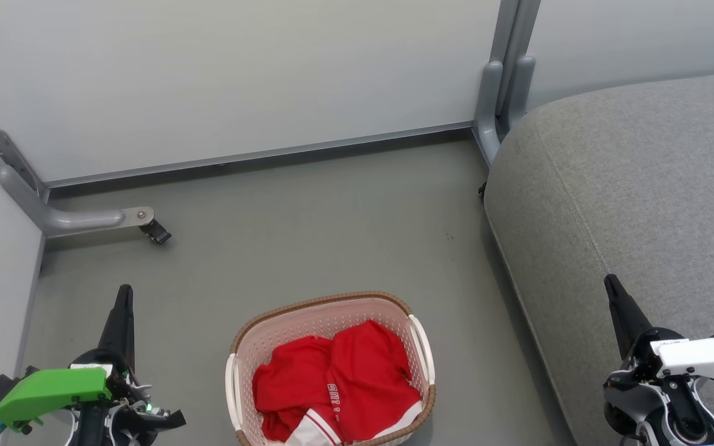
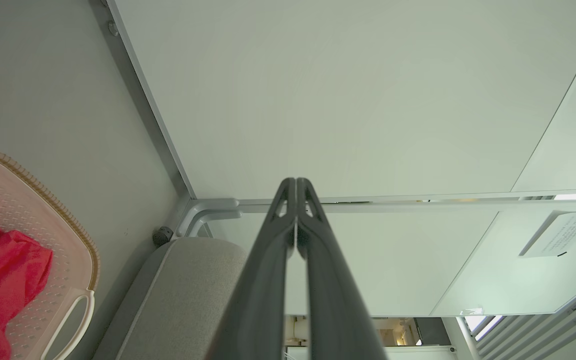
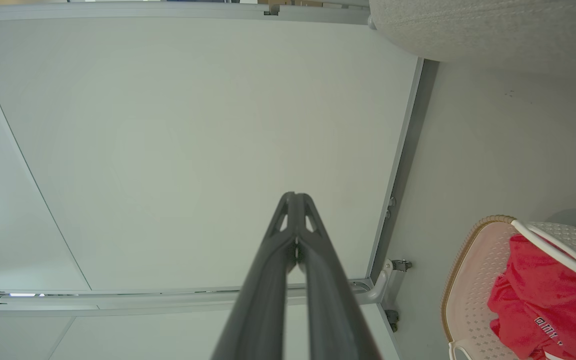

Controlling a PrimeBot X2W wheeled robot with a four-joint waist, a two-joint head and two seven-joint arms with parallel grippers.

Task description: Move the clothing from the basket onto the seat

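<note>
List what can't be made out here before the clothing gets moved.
1. Basket: head view, its near end is cut off by the bottom edge.
2. Clothing: head view, bunched, so the top folds hide how many pieces lie there; the white lettering is too small to read.
3. Seat: head view, it runs past the right edge.
4. Wall notice: left wrist view, print too small.

Even, soft indoor light; sharp, wide-angle wrist distortion.
</note>
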